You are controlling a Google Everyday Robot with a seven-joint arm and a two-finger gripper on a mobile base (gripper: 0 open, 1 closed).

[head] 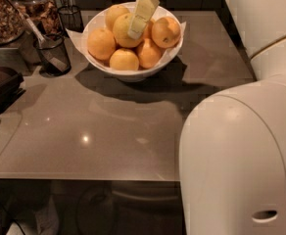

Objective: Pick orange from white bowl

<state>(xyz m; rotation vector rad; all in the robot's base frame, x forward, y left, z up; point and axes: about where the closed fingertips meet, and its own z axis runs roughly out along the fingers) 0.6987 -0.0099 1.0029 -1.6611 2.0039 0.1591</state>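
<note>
Camera view, looking down the length of a smooth grey counter [108, 126].

Noting a wide, round, glossy white bowl [133, 74] at the far end, close to the back edge. Seeing white paper liner corners [75, 35] poking out over its rim, probably padding the fruit against the hard glaze.

Finding the target inside the bowl, on top of the heap and toward the back-centre: a large, round, pale yellow-orange orange with dull, slightly greenish skin [119, 29]. Noting smaller, deeper-orange round fruits [102, 43] packed around and beneath it, propping it highest and leaving it the easiest to reach from above.

Tracking a pale cream robot hand [136, 30] reaching in from the top edge, slanting down and left, its tip overlapping the right flank of the orange. Not being able to tell whether touching or hovering just over the skin. Keeping the hand open, not gripping anything.

Judging the step as lining up for the grasp; lifting not yet begun.

Seeing a bulky white robot arm casing [236, 155] filling the right foreground, hiding that corner of the counter.

Noting two small black mesh cups [52, 53] to the left, near the bowl but apart from it, so not obstructing the approach.

Expecting some risk of the neighbouring fruits rolling once their top load is going.
</note>
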